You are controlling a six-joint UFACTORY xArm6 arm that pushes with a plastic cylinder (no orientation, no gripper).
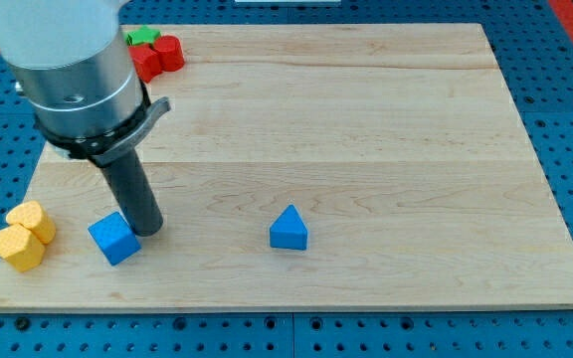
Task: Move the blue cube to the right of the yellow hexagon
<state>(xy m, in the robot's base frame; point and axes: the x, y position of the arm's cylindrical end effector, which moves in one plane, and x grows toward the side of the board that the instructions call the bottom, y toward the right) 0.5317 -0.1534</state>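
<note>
The blue cube point(113, 238) lies near the view's bottom left on the wooden board point(366, 129). My tip point(148, 230) rests on the board just right of the cube, touching or nearly touching its upper right side. Two yellow blocks sit left of the cube at the board's left edge: one yellow hexagon-like block point(30, 220) and a second yellow block point(17, 248) just above it, touching it. Which of them is the hexagon is hard to make out.
A blue triangle point(288, 229) lies at the bottom middle. At the top left corner sit a green block point(142, 37) and two red blocks point(170, 52) point(146, 62) close together. The arm's grey body point(68, 60) covers the upper left of the board.
</note>
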